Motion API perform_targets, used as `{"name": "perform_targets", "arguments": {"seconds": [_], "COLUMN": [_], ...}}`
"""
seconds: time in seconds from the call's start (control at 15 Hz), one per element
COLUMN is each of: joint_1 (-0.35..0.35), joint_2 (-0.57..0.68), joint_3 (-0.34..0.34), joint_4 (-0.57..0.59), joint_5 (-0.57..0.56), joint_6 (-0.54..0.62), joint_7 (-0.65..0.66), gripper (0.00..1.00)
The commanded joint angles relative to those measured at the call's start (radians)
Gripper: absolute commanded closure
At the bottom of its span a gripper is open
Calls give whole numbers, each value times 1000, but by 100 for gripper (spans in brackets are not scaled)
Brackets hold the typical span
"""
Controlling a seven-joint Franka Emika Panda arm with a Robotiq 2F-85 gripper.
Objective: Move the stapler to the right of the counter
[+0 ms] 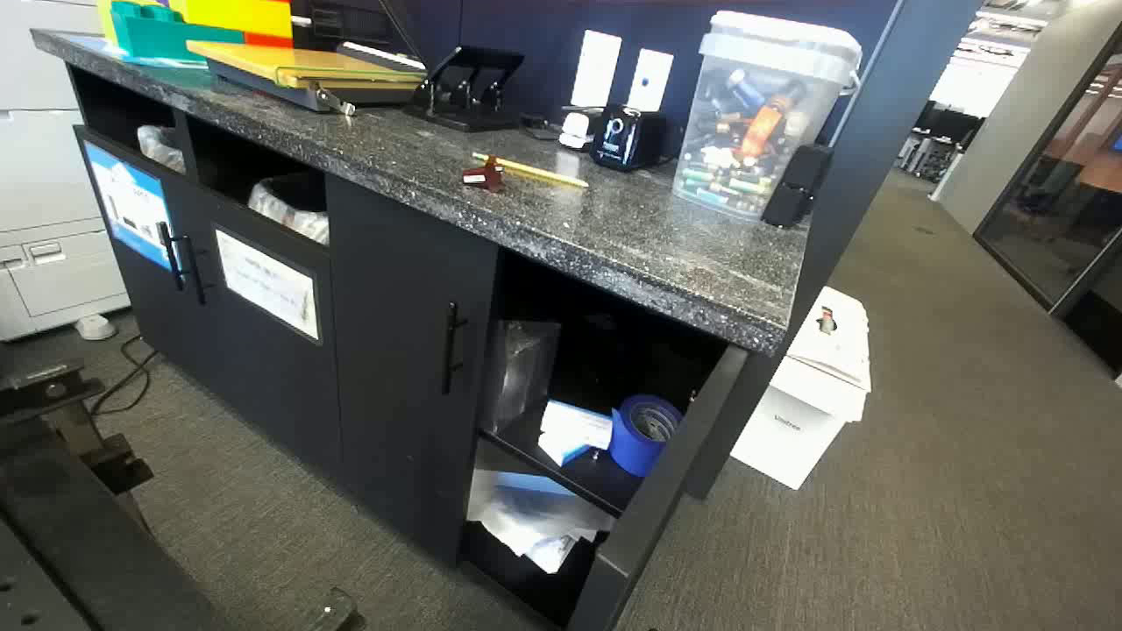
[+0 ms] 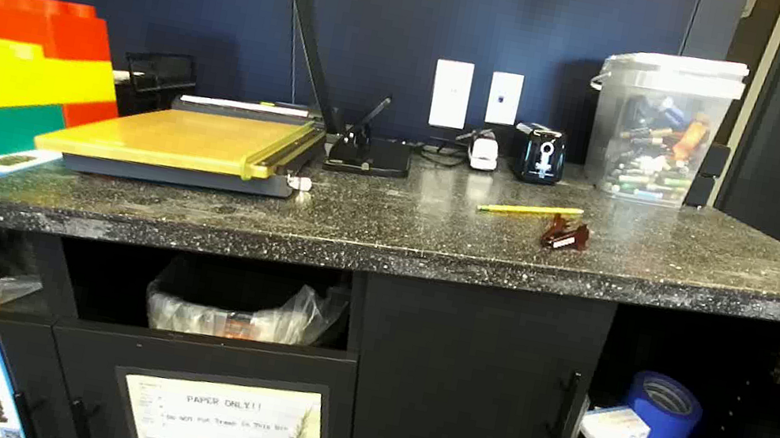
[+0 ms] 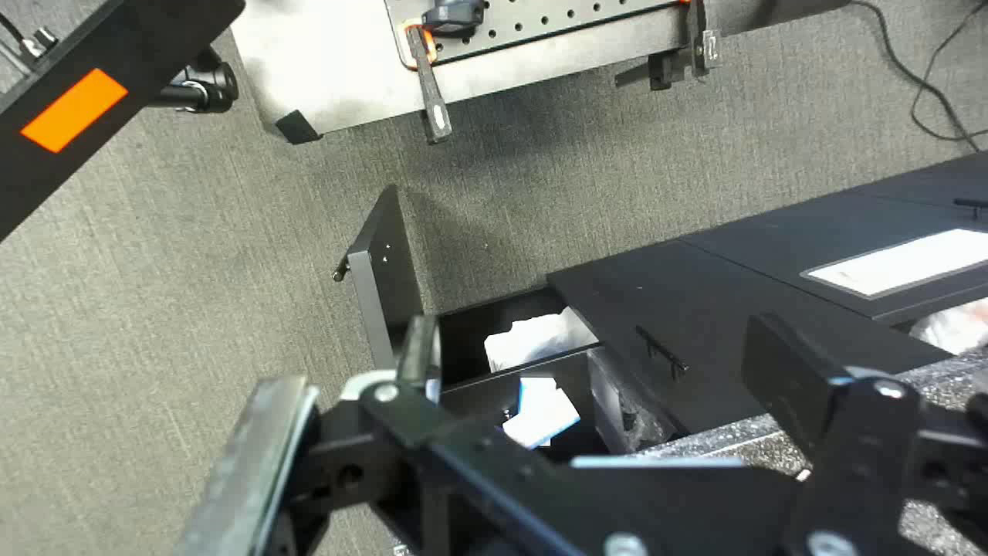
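The counter [image 1: 666,237] has a dark speckled top, also in an exterior view [image 2: 373,224]. The only stapler-like thing is a small dark red piece, which looks like a staple remover [image 1: 485,176]; it also shows in an exterior view [image 2: 565,235]. It lies toward the counter's front edge, close beside a yellow pencil [image 1: 543,174]; I cannot tell if they touch. No long desk stapler can be made out. My gripper [image 3: 593,340] is open and empty in the wrist view, above the cabinet front; a strip of counter [image 3: 771,451] shows below. The gripper is outside both exterior views.
A clear bucket of batteries [image 2: 662,131] stands at the back right. A black gadget [image 2: 539,155], a white gadget [image 2: 483,151], a black stand [image 2: 369,157] and a yellow paper trimmer [image 2: 188,135] stand on the counter. A cabinet door [image 1: 657,491] hangs open below the right end.
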Motion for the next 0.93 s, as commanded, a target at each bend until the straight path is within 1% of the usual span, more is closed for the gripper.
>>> {"name": "perform_targets", "arguments": {"seconds": [0.0,0.2,0.27,0.4,0.53,0.73,0.87], "joint_1": [-17,-17,-13,2,22,60,85], "joint_2": [2,2,17,55,120,241,334], "joint_3": [15,15,21,48,90,157,192], "joint_4": [3,4,14,34,66,110,145], "joint_5": [4,4,15,29,50,101,109], "joint_6": [-1,-1,5,22,52,173,251], "joint_7": [-4,-4,16,65,132,239,294], "gripper": [0,0,0,0,0,0,0]}}
